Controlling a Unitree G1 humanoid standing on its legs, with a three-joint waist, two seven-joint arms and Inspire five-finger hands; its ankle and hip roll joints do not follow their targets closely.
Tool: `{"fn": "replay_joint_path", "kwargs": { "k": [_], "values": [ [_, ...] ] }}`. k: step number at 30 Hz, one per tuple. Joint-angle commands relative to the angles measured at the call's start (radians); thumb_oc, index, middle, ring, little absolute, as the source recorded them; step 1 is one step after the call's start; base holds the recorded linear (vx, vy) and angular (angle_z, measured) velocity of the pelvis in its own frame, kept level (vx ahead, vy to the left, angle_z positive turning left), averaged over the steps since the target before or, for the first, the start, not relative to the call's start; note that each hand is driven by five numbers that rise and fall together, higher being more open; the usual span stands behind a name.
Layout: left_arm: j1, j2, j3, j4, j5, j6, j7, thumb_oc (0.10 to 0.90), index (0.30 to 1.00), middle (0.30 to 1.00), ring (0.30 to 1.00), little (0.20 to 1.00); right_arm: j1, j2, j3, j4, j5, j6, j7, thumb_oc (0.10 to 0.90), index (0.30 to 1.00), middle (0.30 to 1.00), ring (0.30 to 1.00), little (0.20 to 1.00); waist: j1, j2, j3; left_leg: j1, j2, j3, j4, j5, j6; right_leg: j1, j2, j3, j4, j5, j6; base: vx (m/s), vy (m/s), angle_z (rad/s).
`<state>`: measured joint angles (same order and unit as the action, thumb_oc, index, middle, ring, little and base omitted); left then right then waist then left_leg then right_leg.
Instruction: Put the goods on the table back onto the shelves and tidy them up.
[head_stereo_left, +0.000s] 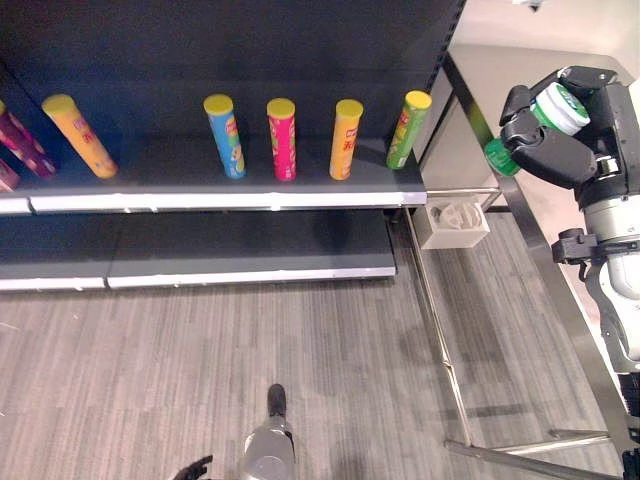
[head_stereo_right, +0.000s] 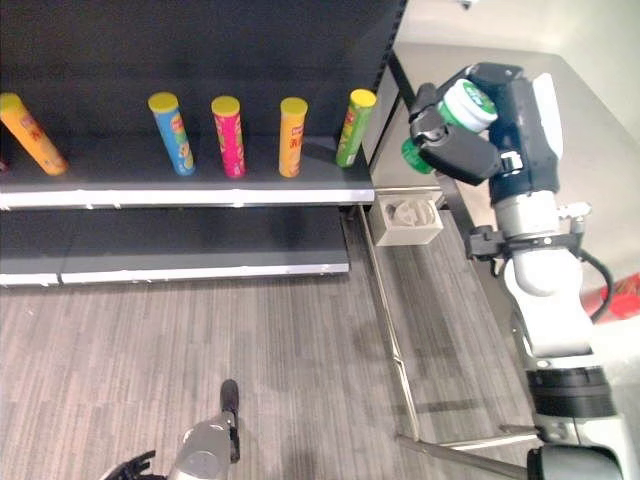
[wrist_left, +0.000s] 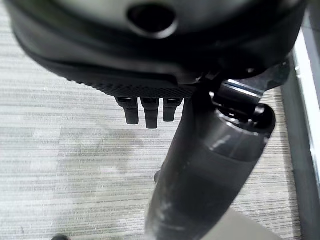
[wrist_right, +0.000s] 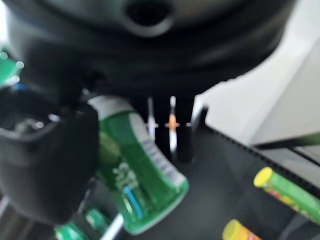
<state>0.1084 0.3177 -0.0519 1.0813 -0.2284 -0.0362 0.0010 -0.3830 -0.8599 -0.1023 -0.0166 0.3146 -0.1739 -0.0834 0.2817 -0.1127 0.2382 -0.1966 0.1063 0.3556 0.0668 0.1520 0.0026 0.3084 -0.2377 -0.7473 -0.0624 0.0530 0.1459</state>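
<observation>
Left hand: the left hand (head_stereo_left: 195, 467) hangs low at the bottom edge of the head views, over the grey floor (head_stereo_left: 300, 350); in its own wrist view the fingers (wrist_left: 146, 112) hang short and loosely bent, with nothing in them.
Right hand: the right hand (head_stereo_right: 470, 140) is raised at the right, beside the shelf's end; its fingers (head_stereo_left: 545, 155) and thumb are curled round a green can.
Green can: the green can (wrist_right: 135, 170) lies tilted in that grasp, its white-and-green cap (head_stereo_right: 470, 103) pointing up and its green base showing below the fingers.
Upper shelf: on the dark upper shelf (head_stereo_left: 200, 170) stand five yellow-capped tubes, an orange tube (head_stereo_left: 80, 135) leaning at the left, then a blue tube (head_stereo_left: 224, 135), a pink tube (head_stereo_left: 283, 138), an orange-yellow tube (head_stereo_left: 345, 138) and a green tube (head_stereo_left: 408, 128) at the right end.
Left edge: a dark red pack (head_stereo_left: 22, 145) shows partly.
Table: the steel table (head_stereo_left: 470, 130) stands right of the shelves, behind the raised hand.
Lower shelf: the lower shelf (head_stereo_left: 200, 245) sits under the upper one.
</observation>
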Motion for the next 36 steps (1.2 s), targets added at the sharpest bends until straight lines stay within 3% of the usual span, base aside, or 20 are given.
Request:
{"fn": "replay_joint_path", "kwargs": {
  "k": [1,2,3,4,6,7,10,11,14,19,27,36],
  "values": [
    [-0.022,0.056,-0.077,-0.048,0.052,-0.05,0.004,0.8,0.9,0.9,0.9,0.9,-0.24,-0.103,0.003,0.022,0.033,-0.103,-0.074,0.4,0.3,0.3,0.3,0.3,-0.003,-0.004,-0.19,0.145,-0.067,-0.09,-0.145,-0.075,-0.043,-0.046,-0.168,0.043,0.27,0.081,0.093,0.37,0.555,0.52],
    [-0.026,0.066,-0.073,-0.05,0.053,-0.047,0.007,0.8,0.9,0.9,0.9,0.9,-0.257,-0.112,0.011,0.022,0.039,-0.104,-0.069,0.4,0.3,0.3,0.3,0.3,-0.014,-0.004,-0.18,0.16,-0.086,-0.098,-0.146,-0.088,-0.028,-0.076,-0.183,0.091,0.336,0.098,0.096,0.3,0.382,0.6],
    [-0.027,0.079,-0.069,-0.048,0.049,-0.047,0.011,0.8,0.9,0.9,0.9,0.9,-0.269,-0.133,0.015,0.023,0.042,-0.105,-0.071,0.4,0.3,0.3,0.3,0.3,-0.03,-0.003,-0.175,0.169,-0.095,-0.115,-0.147,-0.096,-0.021,-0.106,-0.161,0.158,0.355,0.087,0.091,0.26,0.163,0.37],
    [-0.031,0.086,-0.068,-0.05,0.036,-0.048,0.006,0.8,0.9,0.9,0.9,0.9,-0.312,-0.178,0.014,0.022,0.125,-0.119,-0.052,0.4,0.3,0.3,0.3,0.3,-0.055,0.03,-0.172,0.186,-0.094,-0.185,-0.152,-0.089,-0.017,-0.218,-0.034,0.34,0.272,-0.033,0.025,0.29,0.04,0.73],
    [-0.045,0.091,-0.087,-0.047,0.044,-0.046,0.002,0.8,0.9,0.9,0.9,0.9,-0.342,-0.204,0.003,0.02,0.181,-0.137,-0.06,0.4,0.3,0.3,0.3,0.3,-0.083,0.035,-0.157,0.211,-0.097,-0.253,-0.154,-0.104,-0.023,-0.26,-0.016,0.404,0.155,0.002,0.034,0.21,-0.041,0.62],
    [-0.046,0.09,-0.087,-0.047,0.044,-0.046,0.002,0.8,0.9,0.9,0.9,0.9,-0.344,-0.205,0.003,0.021,0.182,-0.138,-0.06,0.4,0.3,0.3,0.3,0.3,-0.085,0.036,-0.158,0.206,-0.097,-0.254,-0.154,-0.1,-0.022,-0.261,-0.015,0.402,0.148,0.009,0.033,0.11,-0.042,1.12],
    [-0.051,0.096,-0.102,-0.06,0.049,-0.044,-0.002,0.8,0.9,0.9,0.9,0.9,-0.375,-0.234,0.021,0.019,0.206,-0.147,-0.058,0.4,0.3,0.3,0.3,0.3,-0.113,0.025,-0.146,0.23,-0.099,-0.31,-0.154,-0.111,-0.028,-0.31,-0.004,0.491,0.072,0.08,0.059,0.13,-0.064,1.09],
    [-0.048,0.095,-0.107,-0.055,0.054,-0.043,-0.006,0.8,0.9,0.9,0.9,0.9,-0.419,-0.264,0.062,0.038,0.188,-0.137,-0.054,0.4,0.3,0.3,0.3,0.3,-0.111,0.01,-0.146,0.247,-0.1,-0.331,-0.153,-0.116,-0.033,-0.293,-0.018,0.479,0.059,0.109,0.071,0.13,-0.095,1.16],
    [-0.038,0.084,-0.109,-0.039,0.055,-0.041,-0.002,0.8,0.9,0.9,0.9,0.9,-0.499,-0.286,0.156,0.12,0.181,-0.109,-0.044,0.4,0.3,0.3,0.3,0.3,-0.091,-0.013,-0.17,0.253,-0.1,-0.331,-0.154,-0.129,-0.041,-0.233,-0.017,0.428,-0.009,0.113,0.08,0.08,-0.085,0.86],
    [-0.023,0.073,-0.13,-0.046,0.064,-0.035,-0.003,0.8,0.9,0.9,0.9,0.9,-0.58,-0.275,0.256,0.206,0.186,-0.086,-0.044,0.4,0.3,0.3,0.3,0.3,-0.072,-0.013,-0.185,0.248,-0.087,-0.35,-0.154,-0.123,-0.052,-0.202,-0.003,0.396,-0.022,0.093,0.074,0.05,-0.066,0.05],
    [0.009,0.05,-0.096,-0.018,0.04,-0.027,0.005,0.8,0.9,0.9,0.9,0.9,-0.56,-0.257,0.234,0.172,0.194,-0.096,-0.045,0.4,0.3,0.3,0.3,0.3,-0.056,0.0,-0.196,0.234,-0.077,-0.36,-0.154,-0.119,-0.064,-0.19,-0.007,0.36,-0.025,0.077,0.072,0.02,-0.04,-0.04],
    [0.022,0.036,-0.099,-0.046,0.043,-0.025,0.003,0.8,0.9,0.9,0.9,0.9,-0.424,-0.3,0.183,0.122,0.159,-0.063,0.006,0.4,0.3,0.3,0.3,0.3,-0.075,0.005,-0.196,0.238,-0.071,-0.359,-0.154,-0.122,-0.069,-0.177,0.0,0.348,-0.023,0.068,0.066,0.01,-0.012,-0.03]
  ]
}}
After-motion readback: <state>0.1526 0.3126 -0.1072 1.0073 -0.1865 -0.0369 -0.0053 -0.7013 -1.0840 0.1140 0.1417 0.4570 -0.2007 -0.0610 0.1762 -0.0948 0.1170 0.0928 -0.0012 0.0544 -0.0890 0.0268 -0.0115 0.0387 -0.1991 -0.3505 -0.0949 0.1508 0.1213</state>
